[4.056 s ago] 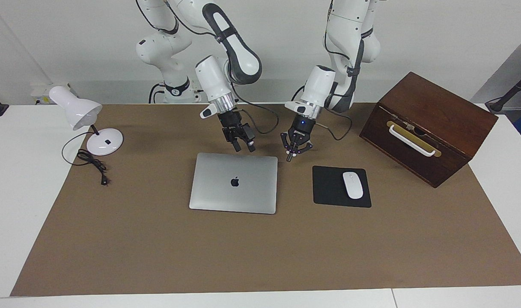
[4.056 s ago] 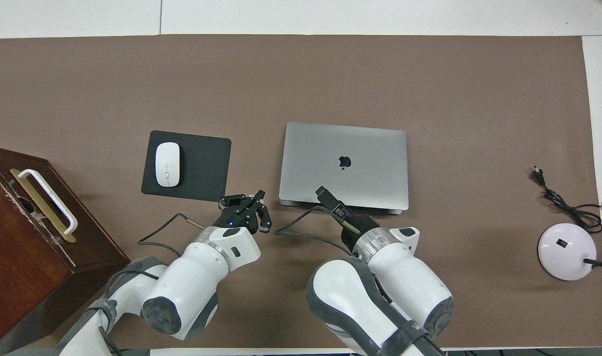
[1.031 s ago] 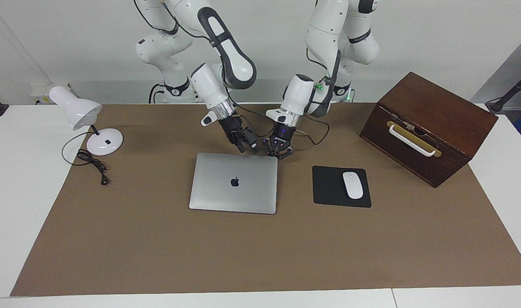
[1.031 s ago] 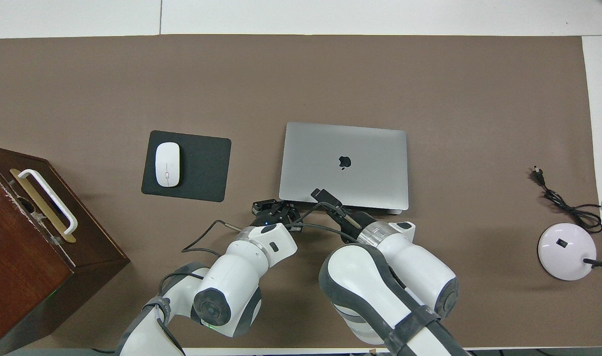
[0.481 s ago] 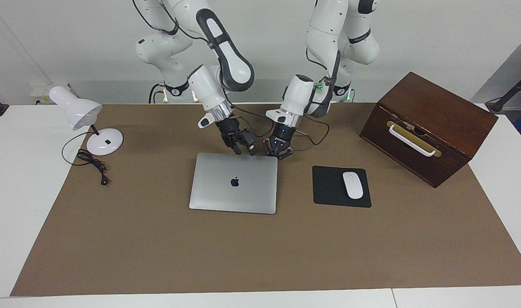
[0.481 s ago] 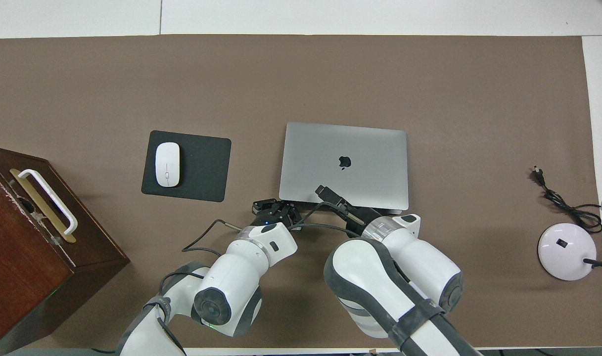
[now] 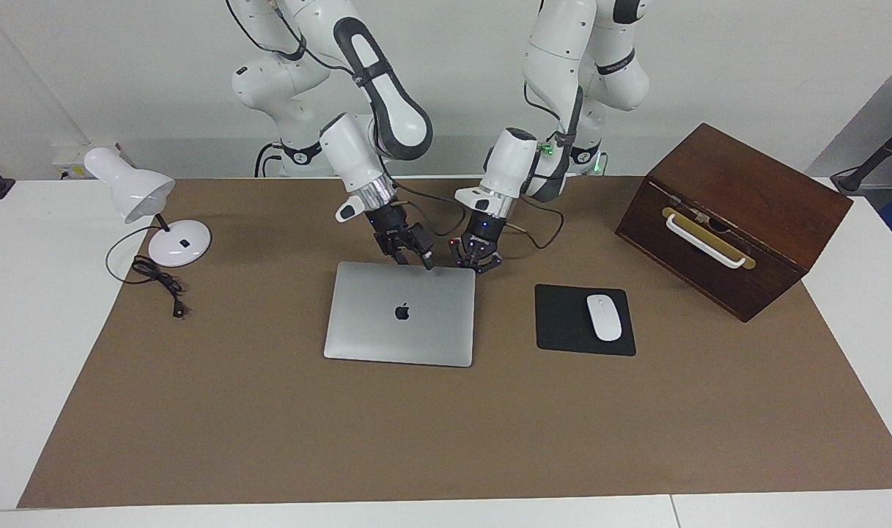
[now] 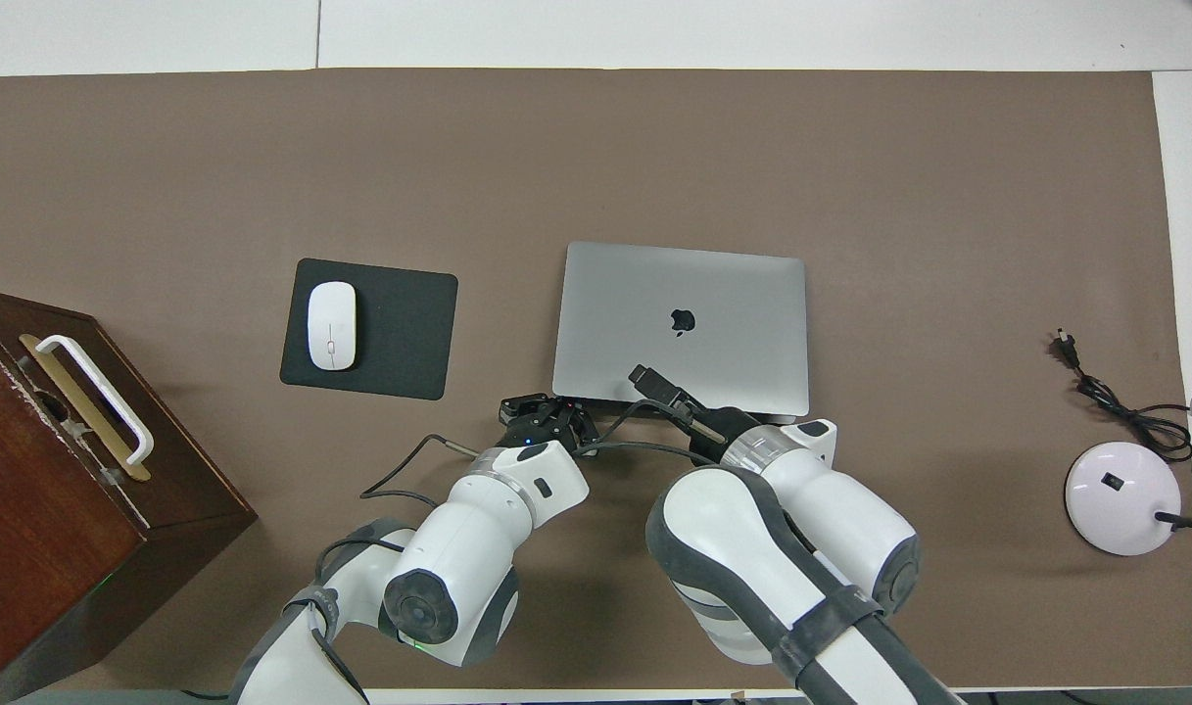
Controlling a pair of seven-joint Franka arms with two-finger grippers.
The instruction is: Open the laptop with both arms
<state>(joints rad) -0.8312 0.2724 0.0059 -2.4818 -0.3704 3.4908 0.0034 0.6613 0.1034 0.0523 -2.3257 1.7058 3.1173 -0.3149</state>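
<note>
Found the silver MacBook (image 7: 400, 312) shut and flat on the brown mat (image 7: 270, 425), beside the black mouse pad (image 7: 563, 323) and toward the right arm's end of the table from it. Saw the left gripper (image 7: 477, 262) clenched empty, fingertips together, low at the laptop's corner nearest the robots on the mouse-pad side, touching or just shy of it; could not tell which. Saw the right gripper (image 7: 415, 258) released, fingers parted, hovering over the same near edge, closer to its middle, gripping nothing. Judged from the logo's orientation that the near edge was the opening one, not the hinge. Took the step in hand to be gaining purchase on the lid's lip, with no lifting begun. Needed, for a clean job, to use the closed left fingertips as a wedge or a hold-down at the corner, pressing only on the base and never on the lid. Needed also to bring the right fingers down squarely onto the lip at mid-edge, catch the thin lid alone, and raise it slowly along the hinge's arc rather than straight up. Risked otherwise dragging the whole smooth metal body across the mat or lifting base and lid together.
</note>
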